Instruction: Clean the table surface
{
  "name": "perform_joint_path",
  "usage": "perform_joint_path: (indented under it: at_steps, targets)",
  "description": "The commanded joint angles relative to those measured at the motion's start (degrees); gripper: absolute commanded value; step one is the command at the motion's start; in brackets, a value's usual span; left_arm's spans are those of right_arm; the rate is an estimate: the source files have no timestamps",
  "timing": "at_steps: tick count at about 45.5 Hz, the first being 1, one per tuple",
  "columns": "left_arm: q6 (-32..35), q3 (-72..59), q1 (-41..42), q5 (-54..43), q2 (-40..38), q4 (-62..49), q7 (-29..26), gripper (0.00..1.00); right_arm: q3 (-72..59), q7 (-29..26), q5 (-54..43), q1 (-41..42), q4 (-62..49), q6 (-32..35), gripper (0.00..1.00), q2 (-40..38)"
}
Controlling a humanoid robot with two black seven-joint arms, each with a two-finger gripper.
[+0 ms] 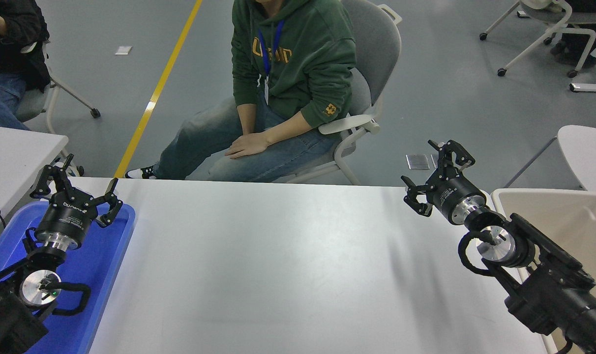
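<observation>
We find nothing lying on the table surface [288, 265] — clearing looks done. The right gripper [433, 177] and left gripper [76, 189] both stand spread wide, empty.

One head view looks forward and down from high on the robot's side of the white table surface [288, 255]. It sits fairly close (the table's near edge is cropped), facing the seated person [283, 98] beyond its far edge.

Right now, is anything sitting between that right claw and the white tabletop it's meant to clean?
Nothing visible. The right gripper hangs open over the table surface near its far right edge, with only bare white tabletop under it.
</observation>
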Motion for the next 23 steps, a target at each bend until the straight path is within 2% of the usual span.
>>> perform_joint_path:
  at_steps: [1, 23]
  targets:
    - [0.0, 0.0, 0.0, 0.0, 0.0, 0.0, 0.0, 1.00, -0.1, 0.0, 0.0, -0.1, 0.0, 0.1, 1.00, -0.1]
    - [0.0, 0.0, 0.0, 0.0, 0.0, 0.0, 0.0, 1.00, -0.1, 0.0, 0.0, -0.1, 0.0, 0.1, 1.00, -0.6]
